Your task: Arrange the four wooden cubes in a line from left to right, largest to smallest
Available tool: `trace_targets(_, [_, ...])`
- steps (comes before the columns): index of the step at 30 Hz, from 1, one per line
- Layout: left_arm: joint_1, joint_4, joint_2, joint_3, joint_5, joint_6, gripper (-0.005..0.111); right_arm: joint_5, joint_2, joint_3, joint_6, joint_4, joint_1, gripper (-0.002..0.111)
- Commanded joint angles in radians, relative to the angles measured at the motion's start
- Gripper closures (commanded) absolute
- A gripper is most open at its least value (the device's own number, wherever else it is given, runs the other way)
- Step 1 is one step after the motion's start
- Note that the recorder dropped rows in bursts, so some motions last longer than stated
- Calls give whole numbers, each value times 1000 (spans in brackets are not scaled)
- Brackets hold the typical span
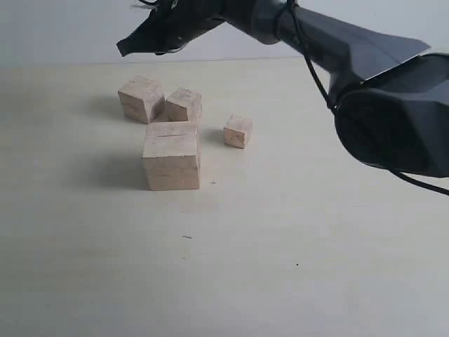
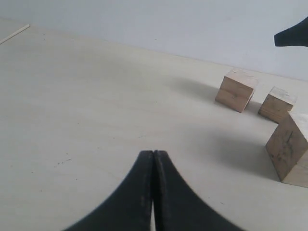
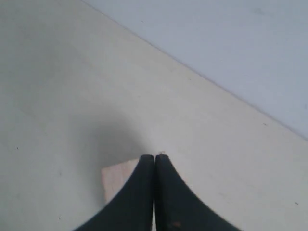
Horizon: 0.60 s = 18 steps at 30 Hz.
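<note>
Four wooden cubes stand grouped on the pale table. The largest cube [image 1: 172, 156] [image 2: 291, 149], with a thin dark slit on top, is nearest the front. Behind it are a mid-sized cube [image 1: 141, 98] [image 2: 236, 90] and a slightly smaller one [image 1: 184, 105] [image 2: 276, 104]. The smallest cube [image 1: 238, 131] sits apart to the right. My right gripper [image 1: 126, 48] [image 3: 154, 157] hangs shut and empty above the back left of the group. A corner of one cube [image 3: 115, 180] shows beneath its fingers. My left gripper [image 2: 154, 153] is shut and empty, raised over bare table, well away from the cubes.
The right arm [image 1: 365, 63] reaches in from the right, high across the back of the table. A pale wall [image 1: 70, 28] rises behind the table's far edge. Bare tabletop [image 1: 280, 267] stretches in front of and beside the cubes.
</note>
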Motion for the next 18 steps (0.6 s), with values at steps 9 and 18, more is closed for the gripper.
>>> trace_targets(9, [3,-1,-2,4,-6,4,107,-184,184,-1,-445,515,-2,108])
trace_targets(18, [3,-1,-2,4,-6,4,107,-61,175,-1,-297,316,-19,108])
